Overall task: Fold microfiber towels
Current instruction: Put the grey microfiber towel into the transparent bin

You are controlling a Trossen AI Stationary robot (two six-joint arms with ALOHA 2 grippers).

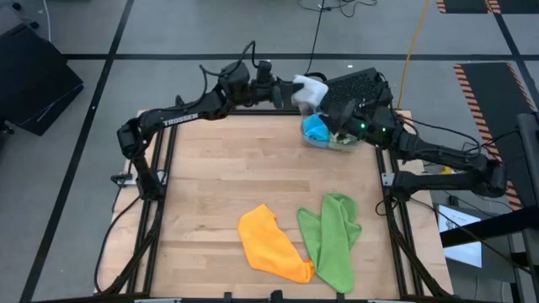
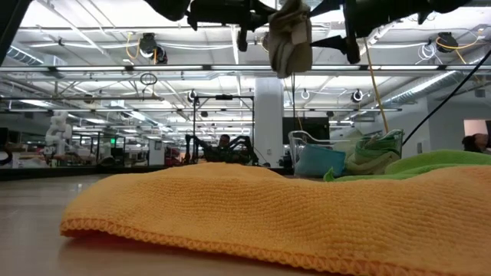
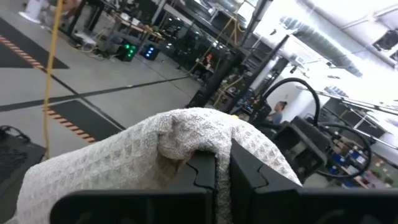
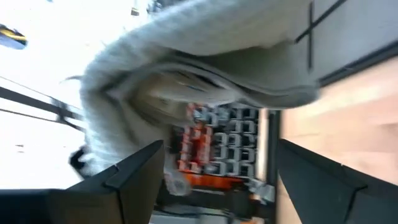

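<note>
Pincer of the left arm (image 1: 290, 90) is clamped shut on a pale grey-white towel (image 1: 310, 89), holding it up in the air over the far edge of the table (image 1: 210, 168); in the left wrist view the two dark fingers (image 3: 214, 177) press together with the waffle-textured cloth (image 3: 155, 155) draped over and around them. From table height the same towel (image 2: 290, 38) hangs bunched beneath the dark arms at the top of the picture, well clear of the wood. The right pincer (image 1: 337, 105) sits just beside the hanging cloth, its jaws spread wide and holding nothing; the right wrist view shows its fingers (image 4: 134, 180) standing well apart with the grey towel (image 4: 205, 56) close in front of them and not between the tips. Below the right pincer, at the far right corner of the table, a clear plastic bin (image 1: 333, 141) holds a bright blue towel (image 1: 316, 128) and some pale green cloth, seen from the low view as a transparent container (image 2: 307, 142) with the blue towel (image 2: 320, 161) leaning inside it. On the near part of the table an orange towel (image 1: 269, 244) lies crumpled, and just beside it on the right a green towel (image 1: 331, 240) lies loosely folded lengthwise, their edges touching near the front. The orange towel (image 2: 253, 215) fills the low view's foreground, with the green towel (image 2: 437, 162) behind it.
</note>
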